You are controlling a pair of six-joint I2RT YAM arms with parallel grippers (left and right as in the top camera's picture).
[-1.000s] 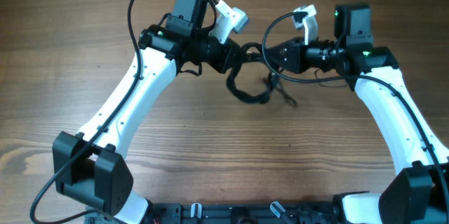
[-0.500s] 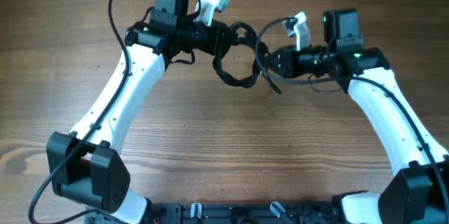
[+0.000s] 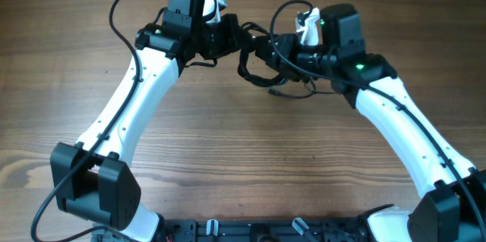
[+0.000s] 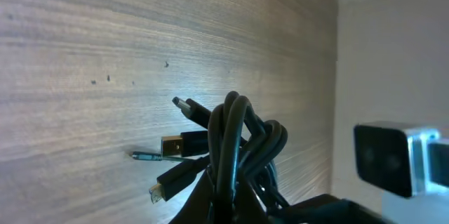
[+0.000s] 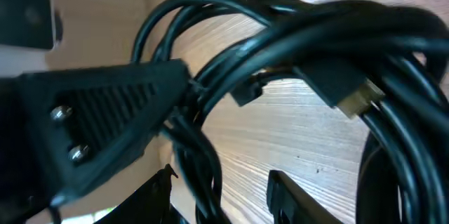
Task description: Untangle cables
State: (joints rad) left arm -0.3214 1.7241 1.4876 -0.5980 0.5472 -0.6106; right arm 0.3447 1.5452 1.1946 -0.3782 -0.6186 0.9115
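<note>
The cables (image 3: 256,73) are a tangled bunch of thin black cords hanging well above the wooden table at the back middle. My left gripper (image 3: 244,39) is shut on the bunch (image 4: 235,133). Three small plugs (image 4: 184,145) stick out to its left in the left wrist view. My right gripper (image 3: 267,47) faces the left one from the right, almost touching it. Its jaws (image 5: 223,176) stand open with a few strands passing loosely between them. The thick loop of cords (image 5: 330,34) fills the upper part of the right wrist view, two plugs (image 5: 354,99) showing.
The wooden table (image 3: 243,158) lies below the bunch. Each arm's own thicker black wire arches over its wrist, left (image 3: 125,3) and right (image 3: 282,11). The left gripper's black finger (image 5: 105,122) is close at the left of the right wrist view. Arm bases (image 3: 99,196) stand at the front.
The right arm has moved left up to the left gripper and its jaws have opened. The left arm shifted left and back with the bunch, which now hangs tighter between the two.
</note>
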